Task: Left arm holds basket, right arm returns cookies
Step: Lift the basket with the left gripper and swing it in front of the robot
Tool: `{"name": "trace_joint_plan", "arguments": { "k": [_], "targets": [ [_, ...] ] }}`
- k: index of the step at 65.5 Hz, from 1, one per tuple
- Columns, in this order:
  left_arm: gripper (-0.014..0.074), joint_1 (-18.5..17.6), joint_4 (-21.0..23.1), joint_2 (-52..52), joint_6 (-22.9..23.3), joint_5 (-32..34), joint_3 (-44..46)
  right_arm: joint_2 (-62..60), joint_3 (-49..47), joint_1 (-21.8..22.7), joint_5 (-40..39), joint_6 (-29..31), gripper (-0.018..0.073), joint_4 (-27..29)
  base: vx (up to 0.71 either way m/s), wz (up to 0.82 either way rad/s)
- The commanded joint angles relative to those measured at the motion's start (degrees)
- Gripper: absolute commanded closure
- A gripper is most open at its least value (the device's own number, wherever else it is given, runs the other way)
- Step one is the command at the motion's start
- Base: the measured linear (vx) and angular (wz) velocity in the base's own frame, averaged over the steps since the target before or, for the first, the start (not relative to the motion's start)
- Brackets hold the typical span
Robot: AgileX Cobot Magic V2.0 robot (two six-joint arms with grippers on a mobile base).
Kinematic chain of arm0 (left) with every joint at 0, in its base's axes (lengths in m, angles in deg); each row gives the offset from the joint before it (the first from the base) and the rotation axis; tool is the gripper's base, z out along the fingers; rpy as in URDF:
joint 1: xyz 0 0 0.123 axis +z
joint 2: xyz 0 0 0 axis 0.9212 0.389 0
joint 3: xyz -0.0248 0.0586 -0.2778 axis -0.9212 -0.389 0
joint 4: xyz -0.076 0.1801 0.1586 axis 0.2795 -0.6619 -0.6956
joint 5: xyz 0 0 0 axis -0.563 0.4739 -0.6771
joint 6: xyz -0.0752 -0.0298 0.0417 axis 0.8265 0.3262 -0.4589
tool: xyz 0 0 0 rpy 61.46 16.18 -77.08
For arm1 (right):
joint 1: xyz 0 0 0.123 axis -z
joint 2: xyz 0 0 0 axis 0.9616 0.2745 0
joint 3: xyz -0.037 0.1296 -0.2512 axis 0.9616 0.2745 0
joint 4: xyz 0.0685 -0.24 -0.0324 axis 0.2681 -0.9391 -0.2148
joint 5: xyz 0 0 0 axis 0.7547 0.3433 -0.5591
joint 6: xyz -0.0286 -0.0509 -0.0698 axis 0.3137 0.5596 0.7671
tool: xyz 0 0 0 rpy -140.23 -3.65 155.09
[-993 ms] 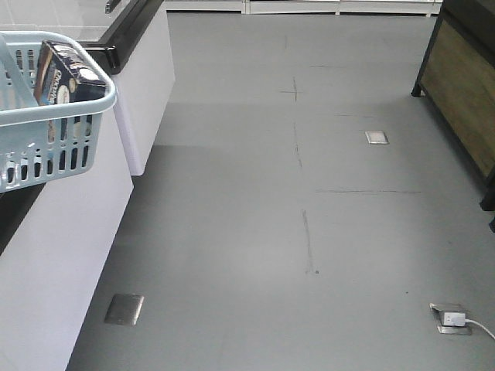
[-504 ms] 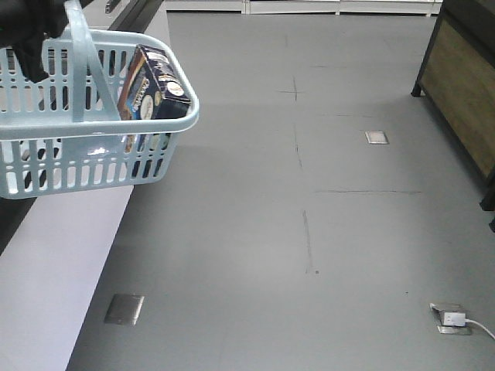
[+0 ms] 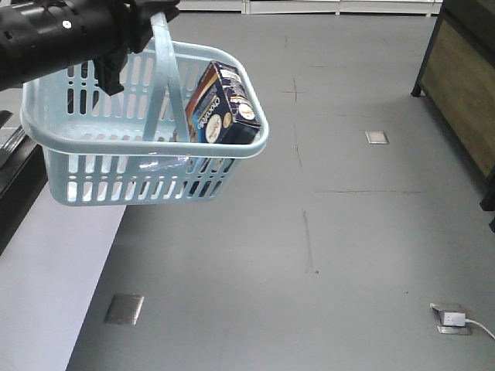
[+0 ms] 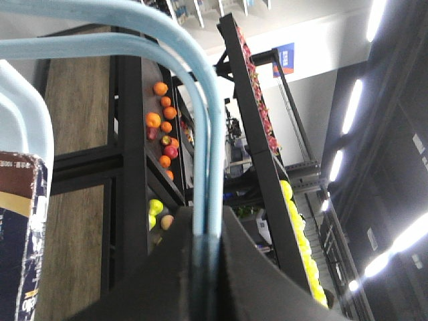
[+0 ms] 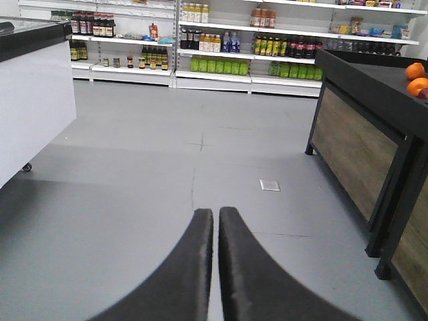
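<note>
The light blue basket [image 3: 116,147] hangs in the air at the upper left of the front view. Its hoop handle [image 3: 164,69] rises into my left gripper [image 3: 149,11], which is shut on it at the end of the thick black left arm [image 3: 54,35]. The cookies [image 3: 224,108], a dark navy box, stand tilted inside the basket at its right end. In the left wrist view the handle [image 4: 204,134] runs between the two black fingers of the left gripper [image 4: 207,217], and a corner of the cookies [image 4: 20,234] shows at the lower left. My right gripper [image 5: 215,212] is shut on nothing, over the grey floor.
A white counter [image 3: 46,278] runs along the left, under the basket. A dark wood-panelled stand [image 3: 464,100] is at the right, with oranges [image 5: 416,77] on top. A floor socket with a plug [image 3: 452,318] lies at the lower right. Shelves of bottles [image 5: 214,40] line the far wall.
The basket with the cookies has swung to the right, away from the counter and further into view. The left arm has come into view above it.
</note>
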Motion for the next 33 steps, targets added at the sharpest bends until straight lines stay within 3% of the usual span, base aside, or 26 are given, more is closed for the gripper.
{"name": "trace_joint_plan", "arguments": {
  "k": [1,33],
  "targets": [
    [0.0601,-2.88,5.10,-2.50,-0.62,1.20,2.39,-0.72,1.00,0.40,-4.27,0.31,0.0565,-0.18,0.00,0.00],
    [0.0601,-10.74,5.10,-2.56,-1.20,3.82,2.19,-0.72,1.00,0.40,-4.32,0.31,0.0565,-0.18,0.00,0.00]
  ]
}}
